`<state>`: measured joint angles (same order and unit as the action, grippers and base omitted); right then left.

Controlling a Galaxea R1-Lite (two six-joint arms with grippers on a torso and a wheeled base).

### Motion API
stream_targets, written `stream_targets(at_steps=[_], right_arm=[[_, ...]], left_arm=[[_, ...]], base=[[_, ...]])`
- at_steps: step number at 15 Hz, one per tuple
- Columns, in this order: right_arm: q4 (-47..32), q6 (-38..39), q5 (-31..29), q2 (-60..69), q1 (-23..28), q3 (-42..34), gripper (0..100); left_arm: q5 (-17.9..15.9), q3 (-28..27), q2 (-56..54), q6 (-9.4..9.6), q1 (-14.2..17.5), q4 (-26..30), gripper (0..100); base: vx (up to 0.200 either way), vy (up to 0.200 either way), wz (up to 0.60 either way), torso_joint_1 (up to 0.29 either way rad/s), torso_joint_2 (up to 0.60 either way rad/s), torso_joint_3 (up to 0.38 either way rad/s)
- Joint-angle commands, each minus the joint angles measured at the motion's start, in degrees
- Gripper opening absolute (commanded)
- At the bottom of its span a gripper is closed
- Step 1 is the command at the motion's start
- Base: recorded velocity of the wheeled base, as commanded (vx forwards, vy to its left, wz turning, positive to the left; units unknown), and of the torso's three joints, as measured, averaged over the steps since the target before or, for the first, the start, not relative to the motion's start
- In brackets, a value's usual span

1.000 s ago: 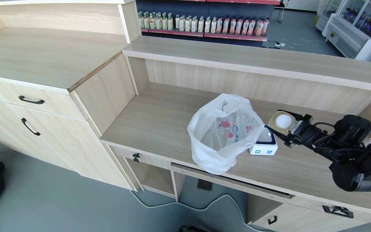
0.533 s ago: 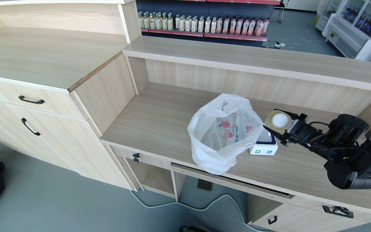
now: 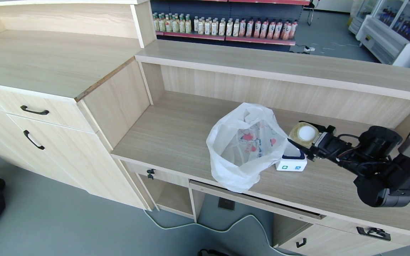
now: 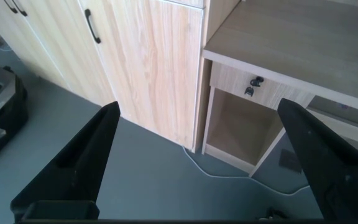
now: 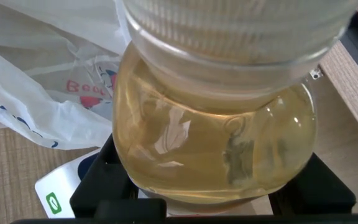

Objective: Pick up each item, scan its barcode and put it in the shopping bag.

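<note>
Now table (image 3: 176, 135), then soft bag (image 3: 233, 156) gaping on it; just beside, over the scanner (image 3: 292, 164), a bottle (image 3: 306, 132) sits clamped in the right claw (image 3: 301, 139): stiff, slick, probably liquid-heavy, best held round its body. Left claw (image 4: 199, 104) apart.

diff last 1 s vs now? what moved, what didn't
The right pincer, shut on the bottle, carried it a little to the robot's left, toward the shopping bag, so that it now hangs above the back of the scanner. Nothing was taken hold of or let go. The bag and scanner stayed put on the counter.
</note>
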<state>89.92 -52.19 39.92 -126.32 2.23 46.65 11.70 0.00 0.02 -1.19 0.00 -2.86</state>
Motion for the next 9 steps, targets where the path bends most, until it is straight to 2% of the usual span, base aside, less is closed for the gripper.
stream_targets(at_steps=[1, 5, 9], right_arm=[[0.08, -0.02, 0.07, -0.51, -0.03, 0.37, 0], [0.08, 1.48, 0.15, 0.55, 0.14, 0.02, 0], [-0.09, 16.24, -1.08, 10.65, 3.92, 1.95, 0]], left_arm=[[-0.01, 0.0, -0.02, -0.04, 0.0, -0.04, 100], [0.07, 0.0, -0.02, -0.04, -0.09, -0.04, 100], [-0.01, 0.0, -0.02, -0.04, 0.0, -0.04, 100]], base=[[0.0, 0.0, 0.0, 0.0, 0.0, 0.0], [0.0, 0.0, 0.0, 0.0, 0.0, 0.0], [0.0, 0.0, 0.0, 0.0, 0.0, 0.0]])
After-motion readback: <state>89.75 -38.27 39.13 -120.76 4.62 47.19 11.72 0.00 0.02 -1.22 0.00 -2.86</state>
